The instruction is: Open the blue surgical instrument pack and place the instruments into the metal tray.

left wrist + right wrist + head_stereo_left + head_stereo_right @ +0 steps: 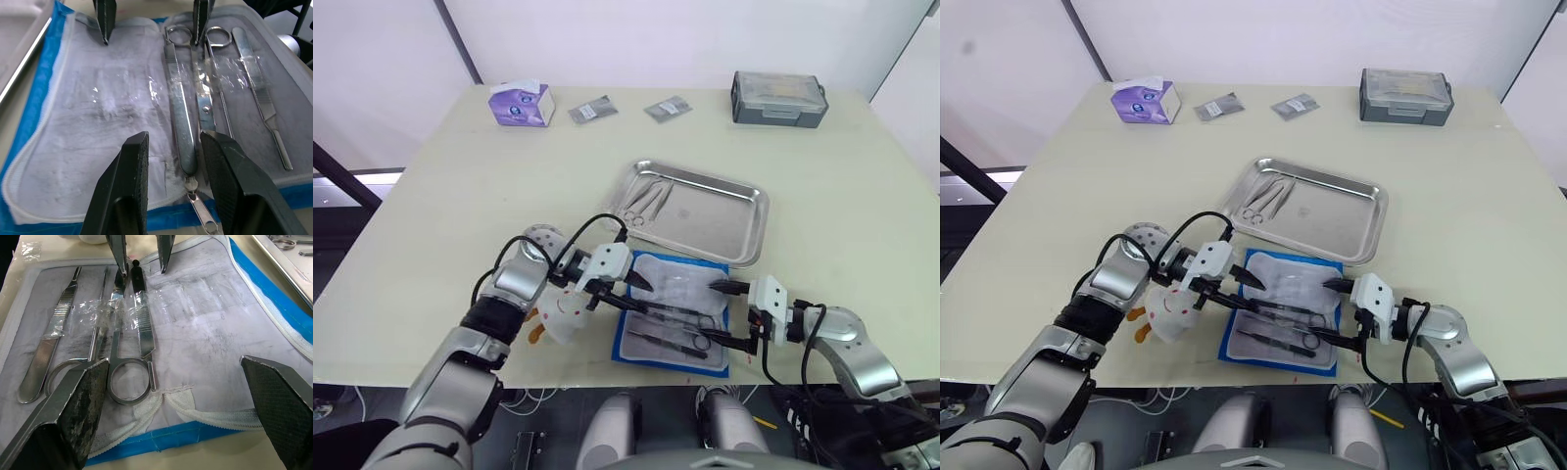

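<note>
On the desk [460, 186] we see the blue surgical instrument pack [631, 338] lying open and flat just in front of the metal tray [749, 220], pale lining up. Our left pincer [625, 291] hovers over the pack's left end with its fingers parted; our right pincer [729, 315] reaches in from the right end, spread wide and holding nothing. From the head we make out only dark shapes in the pack, but the wrist views show the instruments [120, 340] plainly: ring-handled scissors, forceps and a flat handle, held under clear straps along one half of the lining. The left wrist view adds a zipper pull [200, 213] at the pack's edge. A few instruments already lie in the tray's left corner [644, 204].
</note>
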